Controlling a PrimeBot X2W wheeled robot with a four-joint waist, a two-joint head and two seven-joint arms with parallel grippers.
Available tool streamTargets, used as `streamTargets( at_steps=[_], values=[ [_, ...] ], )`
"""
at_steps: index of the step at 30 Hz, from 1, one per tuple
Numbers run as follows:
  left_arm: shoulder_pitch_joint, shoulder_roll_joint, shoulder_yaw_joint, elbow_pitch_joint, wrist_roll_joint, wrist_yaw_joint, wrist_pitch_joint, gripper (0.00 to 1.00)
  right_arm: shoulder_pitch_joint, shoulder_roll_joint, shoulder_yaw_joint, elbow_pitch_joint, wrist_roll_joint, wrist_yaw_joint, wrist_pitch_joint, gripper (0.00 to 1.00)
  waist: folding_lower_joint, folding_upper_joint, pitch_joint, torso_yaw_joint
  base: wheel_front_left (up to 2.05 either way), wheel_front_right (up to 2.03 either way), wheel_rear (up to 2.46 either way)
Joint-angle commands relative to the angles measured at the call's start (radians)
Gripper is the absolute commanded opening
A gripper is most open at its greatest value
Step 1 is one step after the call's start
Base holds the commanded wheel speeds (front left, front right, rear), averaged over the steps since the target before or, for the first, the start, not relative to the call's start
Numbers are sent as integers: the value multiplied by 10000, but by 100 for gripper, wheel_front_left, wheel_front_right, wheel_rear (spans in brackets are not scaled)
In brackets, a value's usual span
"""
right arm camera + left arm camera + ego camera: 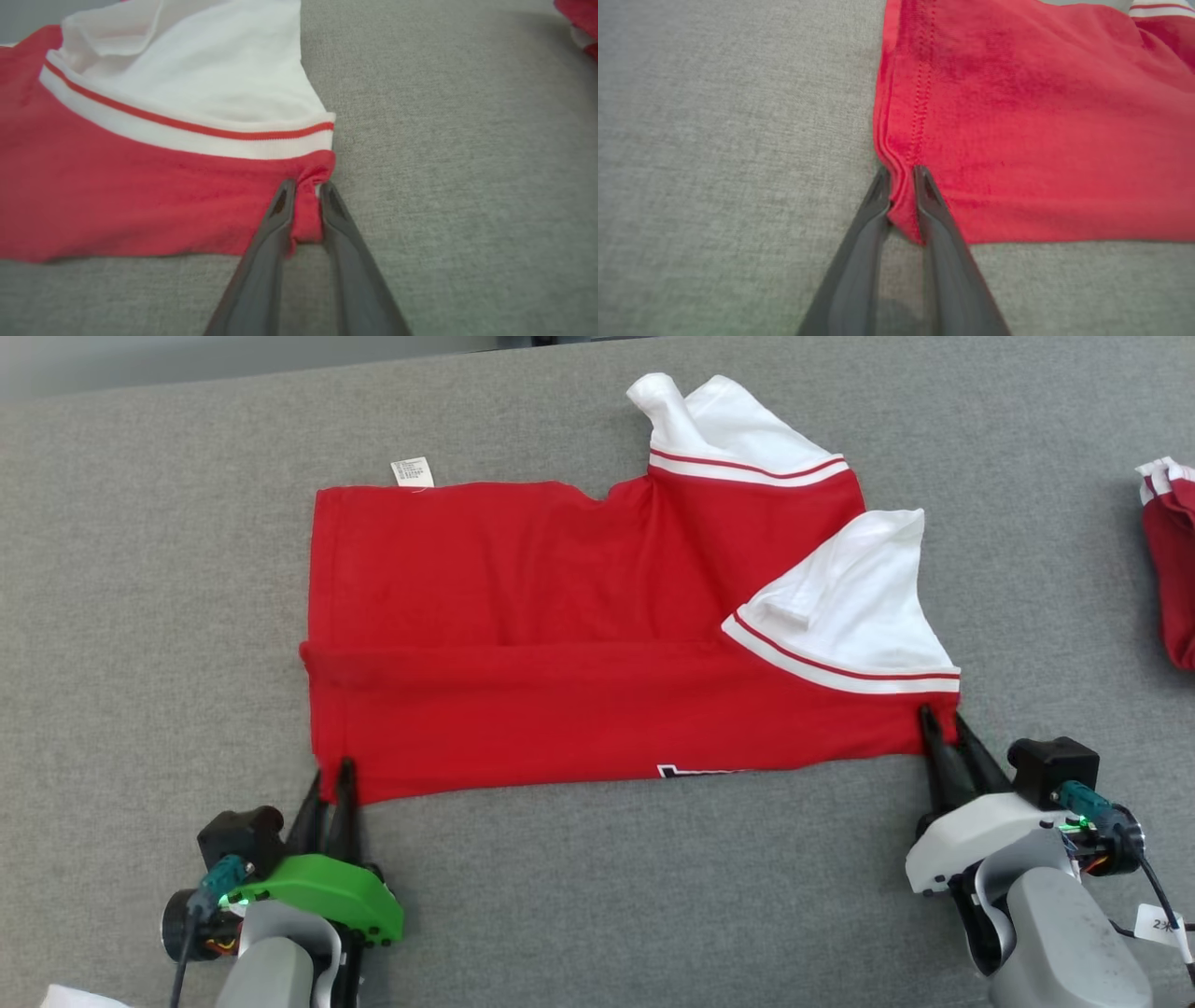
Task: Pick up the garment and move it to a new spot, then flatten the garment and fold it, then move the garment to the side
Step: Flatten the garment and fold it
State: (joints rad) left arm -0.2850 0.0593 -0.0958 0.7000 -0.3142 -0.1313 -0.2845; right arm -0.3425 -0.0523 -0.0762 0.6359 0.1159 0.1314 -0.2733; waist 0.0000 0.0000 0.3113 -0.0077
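Note:
The garment [560, 616] is a red shirt with white sleeves. It lies folded lengthwise on the grey cloth surface [140, 616], sleeves at the right. At the near left corner, my left gripper [331, 775] is shut on the hem. In the left wrist view the red hem [1041, 140] bunches between the left gripper [901, 175] fingers. My right gripper [938, 719] is shut on the near right corner, just below the striped sleeve band. In the right wrist view a pinch of the red cloth [117, 196] sits between the right gripper [306, 186] fingers.
A second red and white garment [1172, 560] lies at the far right edge, also seen as a red garment corner [579, 23]. A white label [412, 472] sticks out past the shirt's far left edge. Something white [75, 999] shows at the bottom left corner.

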Motion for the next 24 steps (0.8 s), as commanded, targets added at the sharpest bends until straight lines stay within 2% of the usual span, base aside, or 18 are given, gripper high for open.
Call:
streamTargets(
  at_steps=[1,9,14,24],
  values=[
    [336,-122,-290,633,-111,16,371,0,72,9,48,273,66,-19,164,0,0,0,-38,19,0,0,0],
    [186,49,164,-1089,-233,16,209,0,-293,-7,-340,-975,661,-19,85,0,0,0,-610,187,0,0,0],
    [734,9,376,-1930,-76,19,210,0,38,-11,-330,-1366,823,-19,83,0,0,0,-1252,319,0,0,0],
    [2801,-46,322,-1753,-43,20,210,0,2295,-30,-304,-1283,1494,-19,83,0,0,0,-2082,433,0,0,0]
  ],
)
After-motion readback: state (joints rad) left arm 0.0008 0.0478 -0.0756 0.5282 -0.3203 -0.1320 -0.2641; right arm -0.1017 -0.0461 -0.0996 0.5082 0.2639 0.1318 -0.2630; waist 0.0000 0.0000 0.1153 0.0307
